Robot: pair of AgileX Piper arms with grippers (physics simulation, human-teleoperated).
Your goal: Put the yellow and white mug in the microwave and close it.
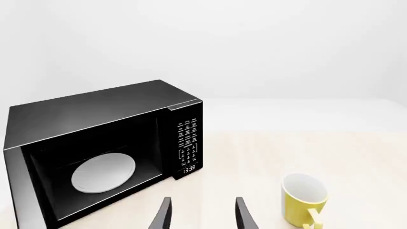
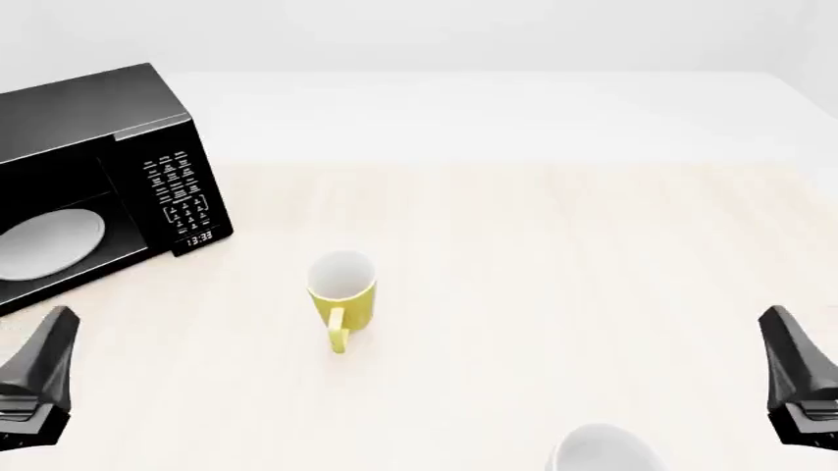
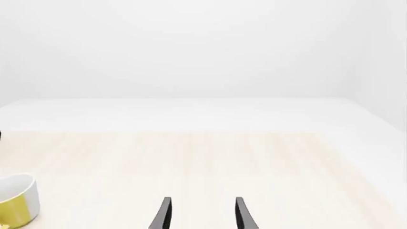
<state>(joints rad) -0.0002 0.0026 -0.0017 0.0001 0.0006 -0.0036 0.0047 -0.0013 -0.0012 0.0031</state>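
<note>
Black microwave [image 2: 98, 177] sitting open at the table's [image 2: 550, 255] far left edge, yellow and white mug [image 2: 341, 290] standing upright mid-table, both well apart, left gripper [image 1: 202, 214] and right gripper [image 3: 202, 214] hovering spread, holding nothing.

Our left gripper [image 2: 37, 378] sits low at near-left edge of front view, our right gripper [image 2: 799, 378] mirrored at near-right edge, well apart. Both hover above table, holding nothing. In each wrist view we see dark fingers [image 1: 163, 214] [image 3: 163, 214] parted, gap between them clear.
</note>
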